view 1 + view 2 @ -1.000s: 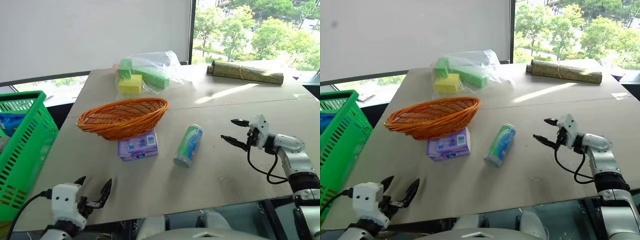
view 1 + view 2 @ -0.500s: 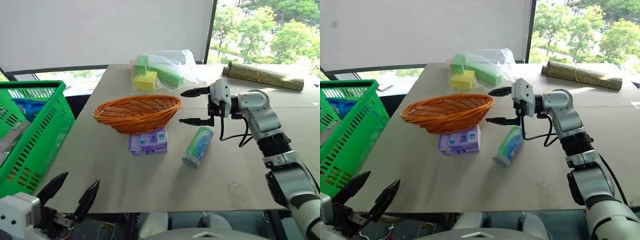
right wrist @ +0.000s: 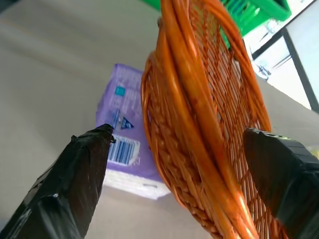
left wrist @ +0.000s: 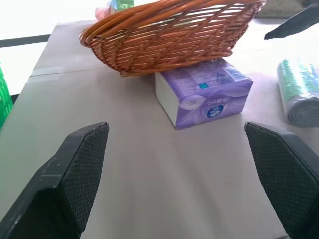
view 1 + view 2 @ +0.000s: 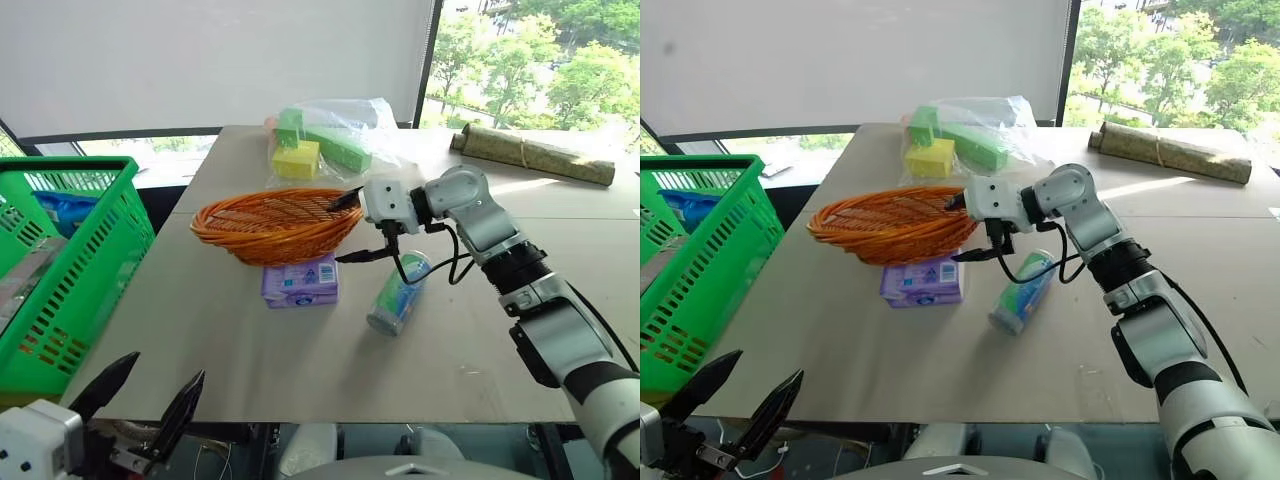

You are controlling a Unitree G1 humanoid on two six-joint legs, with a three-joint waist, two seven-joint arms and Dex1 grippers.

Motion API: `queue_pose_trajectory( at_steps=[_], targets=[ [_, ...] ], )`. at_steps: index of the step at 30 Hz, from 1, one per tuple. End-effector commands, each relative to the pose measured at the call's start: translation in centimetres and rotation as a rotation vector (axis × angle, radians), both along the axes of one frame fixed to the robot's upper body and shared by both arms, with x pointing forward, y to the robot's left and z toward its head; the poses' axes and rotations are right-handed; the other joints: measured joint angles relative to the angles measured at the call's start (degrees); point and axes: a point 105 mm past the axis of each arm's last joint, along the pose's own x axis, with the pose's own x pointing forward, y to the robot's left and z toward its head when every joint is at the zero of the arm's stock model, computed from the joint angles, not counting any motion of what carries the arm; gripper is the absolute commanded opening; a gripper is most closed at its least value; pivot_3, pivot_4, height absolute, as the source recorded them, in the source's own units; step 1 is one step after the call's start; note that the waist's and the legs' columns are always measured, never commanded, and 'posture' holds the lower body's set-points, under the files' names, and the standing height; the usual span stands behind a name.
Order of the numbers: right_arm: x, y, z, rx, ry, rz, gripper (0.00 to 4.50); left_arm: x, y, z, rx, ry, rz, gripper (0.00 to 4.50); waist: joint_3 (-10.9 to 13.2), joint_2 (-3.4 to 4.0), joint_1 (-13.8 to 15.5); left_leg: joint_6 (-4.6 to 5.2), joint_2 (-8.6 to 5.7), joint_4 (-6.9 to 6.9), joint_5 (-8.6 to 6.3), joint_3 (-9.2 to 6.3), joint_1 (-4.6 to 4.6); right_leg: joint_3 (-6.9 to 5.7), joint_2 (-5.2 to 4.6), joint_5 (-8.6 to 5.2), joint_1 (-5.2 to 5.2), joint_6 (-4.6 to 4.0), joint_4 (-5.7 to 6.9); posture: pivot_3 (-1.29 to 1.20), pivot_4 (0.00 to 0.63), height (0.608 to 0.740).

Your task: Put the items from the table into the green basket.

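Observation:
The purple packet (image 5: 300,281) lies flat on the table (image 5: 300,350), tucked against the front of an orange wicker basket. Just to its right lies the roll of plastic bags on its side. My right gripper (image 5: 338,232) hangs open above the gap between packet and roll, one finger by the wicker rim and the other low near the roll's top; it holds nothing. In the right wrist view the wicker rim and the packet (image 3: 122,149) show between its fingers. My left gripper (image 5: 167,365) is open and empty at the table's near edge. The green basket (image 5: 70,270) stands off the table's left side.
The orange wicker basket (image 5: 270,222) sits mid-table behind the packet. A clear bag of green and yellow blocks (image 5: 325,140) lies at the back, and a rolled mat (image 5: 530,155) at the back right. Something blue lies inside the green basket.
My right gripper has swung left from the table's right side, over the roll of bags, to the wicker basket's rim. The left gripper has risen a little. The camera has turned left.

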Motion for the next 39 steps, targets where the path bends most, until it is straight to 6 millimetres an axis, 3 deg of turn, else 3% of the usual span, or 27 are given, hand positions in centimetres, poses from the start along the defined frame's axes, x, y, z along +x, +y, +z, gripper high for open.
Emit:
queue_pose_trajectory(
  at_steps=[1, 3, 4, 5, 8, 10, 13, 17, 22, 27, 31, 36, 39],
  targets=[
    [-0.1, 0.9, 1.6, 0.015, -0.061, 0.024, 3.90, 0.0, -1.1, 1.1, -0.028, -0.050, -0.052, 4.50, 0.04, 0.00, 0.09, 0.00, 0.00, 0.00, 0.00, -0.01, -0.01, 0.00, 0.01, 0.00, -0.02, 0.00, 0.00, 0.35, 0.000, 0.740],
    [-0.1, 1.0, 1.6, 0.013, -0.064, 0.022, 3.25, 0.0, -1.4, 1.1, -0.041, -0.050, -0.070, 4.50, 0.10, 0.03, 0.12, 0.00, 0.01, 0.00, 0.00, -0.02, -0.03, -0.01, 0.03, 0.00, -0.04, 0.00, 0.01, 0.35, 0.000, 0.740],
    [-0.1, 1.0, 1.6, 0.013, -0.066, 0.020, 2.65, 0.0, -1.4, 1.0, -0.044, -0.050, -0.074, 4.50, 0.12, 0.04, 0.13, 0.00, 0.01, 0.00, 0.00, -0.02, -0.02, -0.01, 0.03, 0.00, -0.04, 0.00, 0.01, 0.34, 0.000, 0.740],
    [-0.1, 0.9, 1.7, 0.016, -0.073, 0.017, 2.39, 0.1, -1.5, 1.0, -0.047, -0.051, -0.079, 4.50, 0.15, 0.05, 0.11, 0.00, 0.01, 0.00, 0.00, -0.02, -0.02, -0.01, 0.03, 0.00, -0.04, 0.00, 0.01, 0.33, 0.000, 0.740],
    [-0.1, 0.5, 1.9, 0.020, -0.081, 0.015, 0.96, 0.5, -1.6, 1.1, -0.066, -0.061, -0.097, 4.50, 0.22, 0.07, 0.13, 0.00, 0.01, 0.00, 0.00, -0.02, -0.02, -0.02, 0.05, 0.00, -0.04, 0.01, 0.02, 0.32, 0.000, 0.740],
    [0.0, 0.4, 2.6, 0.049, -0.101, 0.001, 0.24, 1.1, -1.7, 1.4, -0.085, -0.084, -0.122, 4.50, 0.23, 0.08, 0.14, 0.00, 0.01, 0.00, 0.00, -0.05, -0.03, -0.04, 0.05, 0.00, -0.04, 0.01, 0.02, 0.30, 0.000, 0.740],
    [0.8, -0.2, 4.3, 0.097, -0.163, -0.054, 0.24, 2.3, -2.1, 2.2, -0.106, -0.129, -0.163, 4.50, 0.29, 0.12, -0.16, 0.00, 0.01, 0.01, 0.00, -0.07, -0.04, -0.07, 0.07, 0.00, -0.05, 0.00, 0.03, 0.26, 0.000, 0.740],
    [2.5, -3.1, 6.6, 0.123, -0.246, -0.183, 0.24, 4.3, -2.6, 3.6, -0.143, -0.208, -0.211, 4.50, 0.35, 0.15, -0.47, -0.02, 0.01, 0.05, 0.02, -0.15, -0.07, -0.12, 0.10, 0.01, -0.05, -0.01, 0.09, 0.20, 0.000, 0.740],
    [4.3, -10.3, 8.3, -0.013, -0.389, -0.393, 0.24, 7.4, -4.0, 3.3, -0.157, -0.193, -0.305, 4.50, 0.37, 0.19, -0.84, -0.04, -0.10, 0.08, 0.02, -0.11, -0.12, -0.06, 0.02, 0.09, -0.05, 0.07, 0.07, 0.11, 0.000, 0.740],
    [5.5, -17.6, 7.8, -0.208, -0.517, -0.585, 0.24, 10.8, -6.0, 3.4, -0.188, -0.200, -0.403, 4.50, 0.41, 0.27, -2.78, -0.04, -0.16, 0.08, 0.02, 0.00, -0.08, 0.05, 0.00, 0.14, -0.03, 0.14, 0.05, 0.01, 0.000, 0.740],
    [6.4, -20.4, 6.8, -0.256, -0.546, -0.689, 0.24, 13.2, -6.0, 3.0, -0.141, -0.170, -0.406, 4.50, 0.42, 0.31, -6.47, -0.05, -0.13, 0.06, 0.04, 0.19, 0.05, 0.27, 0.03, 0.17, 0.01, 0.18, 0.12, -0.03, 0.000, 0.740],
    [7.8, -21.3, 4.3, -0.287, -0.569, -0.737, 2.72, 15.5, -4.2, 0.9, -0.033, -0.049, -0.293, 4.50, 0.43, 0.34, -10.50, -0.06, 0.03, -0.05, 0.05, 0.51, 0.36, 0.61, 0.12, 0.18, 0.02, 0.18, 0.21, -0.06, 0.000, 0.740],
    [7.9, -21.1, 5.3, -0.199, -0.596, -0.763, 4.08, 15.9, -2.5, -0.9, 0.107, 0.049, -0.190, 4.50, 0.45, 0.37, -11.65, -0.06, 0.09, -0.05, 0.05, 0.56, 0.38, 0.71, 0.12, 0.19, -0.02, 0.18, 0.24, -0.06, 0.000, 0.740]
  ],
)
